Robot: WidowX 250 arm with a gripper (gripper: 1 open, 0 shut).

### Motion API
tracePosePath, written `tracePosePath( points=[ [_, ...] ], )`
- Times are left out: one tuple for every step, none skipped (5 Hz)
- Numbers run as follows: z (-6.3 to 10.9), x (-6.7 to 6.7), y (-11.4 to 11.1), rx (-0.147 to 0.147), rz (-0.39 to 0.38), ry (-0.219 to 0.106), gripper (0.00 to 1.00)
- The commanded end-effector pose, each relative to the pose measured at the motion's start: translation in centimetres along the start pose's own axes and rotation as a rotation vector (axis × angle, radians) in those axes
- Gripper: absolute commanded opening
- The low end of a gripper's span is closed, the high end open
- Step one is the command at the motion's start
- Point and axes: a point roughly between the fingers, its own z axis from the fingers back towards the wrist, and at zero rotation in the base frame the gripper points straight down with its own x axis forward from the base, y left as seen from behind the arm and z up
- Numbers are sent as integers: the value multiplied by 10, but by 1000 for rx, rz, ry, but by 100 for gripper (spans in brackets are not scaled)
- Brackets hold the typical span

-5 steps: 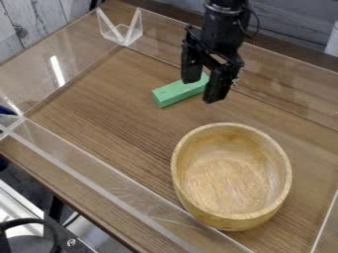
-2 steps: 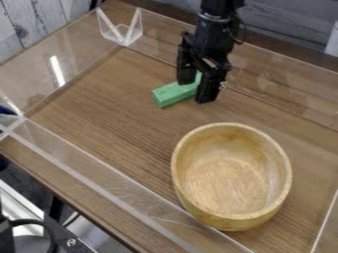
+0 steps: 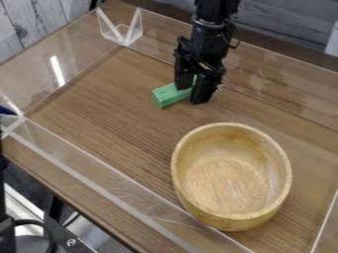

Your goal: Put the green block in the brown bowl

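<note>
Gripper [image 3: 193,83] moved lower and a bit left since earlier frame, now right over green block [image 3: 171,95]. Fingers look apart, one either side of block's far end, though dark arm hides part of it, so can't tell if they touch yet. Block hasn't really shifted, lying flat on wooden table [image 3: 99,119], well apart from brown bowl [image 3: 232,176]. Approach basically done imo, next up is closing squarely, since gripping only that end might let it tilt.

No readable text, labels or numbers appear anywhere.
</note>
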Motion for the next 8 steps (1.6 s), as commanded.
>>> tracePosePath(
  points=[
    [17, 7, 11, 29, 15, -68, 0],
    [11, 9, 14, 16, 16, -70, 0],
    [8, 9, 15, 4, 17, -77, 0],
    [9, 7, 14, -7, 20, -91, 100],
    [11, 6, 14, -16, 24, -103, 100],
    [13, 5, 14, -15, 29, -119, 0],
    [15, 5, 13, -13, 33, -131, 0],
    [12, 6, 14, -17, 31, -132, 0]
  ],
)
